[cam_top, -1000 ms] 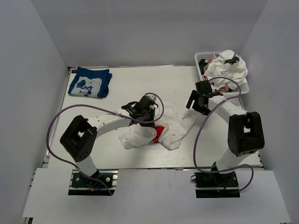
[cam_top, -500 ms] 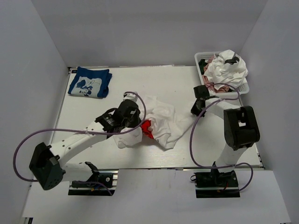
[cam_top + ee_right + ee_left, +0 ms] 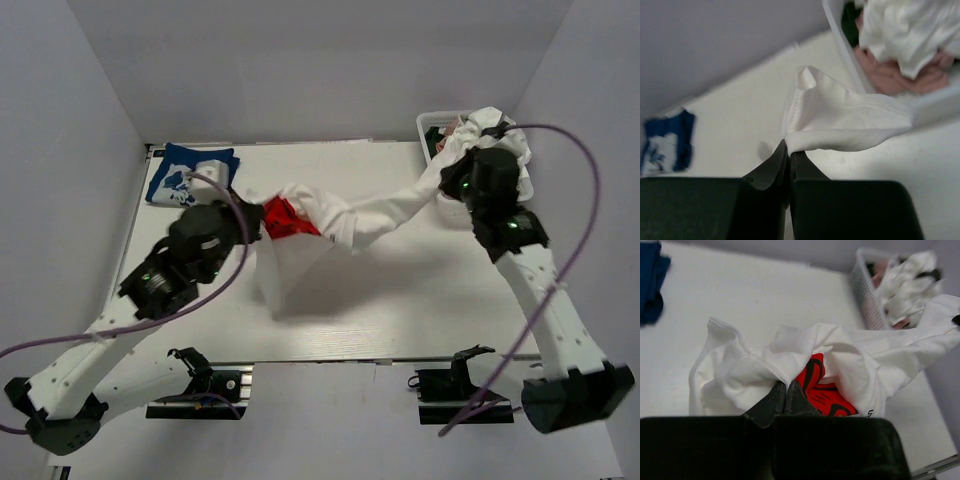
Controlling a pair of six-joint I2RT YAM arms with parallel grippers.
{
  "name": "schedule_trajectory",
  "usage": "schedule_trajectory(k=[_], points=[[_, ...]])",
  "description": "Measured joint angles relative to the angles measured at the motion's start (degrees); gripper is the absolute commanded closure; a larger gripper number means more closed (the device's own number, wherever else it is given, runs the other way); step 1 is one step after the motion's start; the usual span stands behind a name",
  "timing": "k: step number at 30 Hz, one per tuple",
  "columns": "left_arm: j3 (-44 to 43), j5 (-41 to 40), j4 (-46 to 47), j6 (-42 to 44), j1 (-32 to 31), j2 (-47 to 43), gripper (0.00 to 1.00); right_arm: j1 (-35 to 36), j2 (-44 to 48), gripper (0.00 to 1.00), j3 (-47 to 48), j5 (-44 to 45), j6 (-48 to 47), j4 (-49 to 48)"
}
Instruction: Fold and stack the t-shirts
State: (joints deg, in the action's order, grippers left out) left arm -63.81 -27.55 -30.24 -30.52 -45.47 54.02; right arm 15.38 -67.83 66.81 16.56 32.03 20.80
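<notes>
The white t-shirt [image 3: 345, 222], crumpled on the surface [image 3: 420, 290] before, now hangs stretched between the raised left claw [image 3: 785, 390] and right claw [image 3: 788, 149], seemingly mostly airborne

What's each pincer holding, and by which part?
Both grip the white logo t-shirt: left pincer a bunched fold beside the red print; right pincer a stitched edge.
</notes>
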Motion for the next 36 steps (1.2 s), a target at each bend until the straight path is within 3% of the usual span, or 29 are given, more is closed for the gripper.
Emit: schedule_trajectory(k=[5, 11, 16, 20, 22, 23, 25, 26, 27, 28, 29, 30, 32, 36], points=[[-7.45, 1.44, 2.54, 4.48, 0.04, -9.88, 1.0, 0.02, 12.59, 1.0, 13.51, 1.22, -2.69, 2.86], [-13.53, 11.19, 4.28, 7.19, 0.39, -17.33, 1.0, 0.07, 19.96, 1.0, 26.27, -1.27, -5.07, 7.54], [-14.03, 14.01, 4.28, 6.95, 0.39, -18.34, 1.0, 0.07, 20.57, 1.0, 30.34, -4.52, -6.4, 10.14], [-13.49, 7.08, 3.17, 5.11, 0.52, -14.38, 0.99, -0.02, 15.06, 1.0, 29.73, -4.48, -7.13, 11.28], [-11.37, 0.35, 3.19, 3.15, 0.66, -10.6, 0.79, -0.24, 9.88, 1.0, 27.63, -4.48, -7.32, 10.64], [-10.27, -3.5, 2.62, 1.73, 0.79, -7.82, 0.46, -0.42, 6.38, 1.0, 26.01, -4.52, -7.39, 9.97], [-8.48, -9.7, 0.57, -1.4, 1.62, -0.33, 0.25, -0.68, -1.33, 1.0, 23.08, -5.03, -7.37, 9.05], [-7.91, -11.72, -0.68, -3.06, 2.19, 4.0, 0.08, -0.81, -6.34, 0.91, 21.38, -5.57, -7.39, 8.09], [-7.63, -13.38, -2.01, -4.13, 2.89, 8.26, 0.02, -1.01, -11.26, 0.75, 20.17, -6.34, -7.45, 7.78], [-7.28, -14.23, -3.15, -6.01, 4.2, 14.1, 0.0, -1.09, -16.06, 0.3, 19.54, -6.91, -7.58, 7.82], [-6.99, -14.36, -4.72, -7.67, 5.84, 19.96, 0.0, -1.11, -22.34, 0.15, 19.41, -7.8, -7.96, 8.44], [-6.91, -14.34, -6.67, -9.03, 7.58, 25.0, 0.0, -1.14, -26.51, 0.1, 19.74, -8.13, -8.22, 9.51], [-6.99, -13.73, -10.4, -11.26, 10.64, 32.06, 0.0, -1.05, -33.33, 0.1, 21.51, -8.59, -9.14, 12.79], [-6.82, -11.72, -16.59, -14.29, 14.99, 35.6, 0.0, -0.28, -33.31, 0.1, 19.39, -8.59, -10.01, 14.1]])
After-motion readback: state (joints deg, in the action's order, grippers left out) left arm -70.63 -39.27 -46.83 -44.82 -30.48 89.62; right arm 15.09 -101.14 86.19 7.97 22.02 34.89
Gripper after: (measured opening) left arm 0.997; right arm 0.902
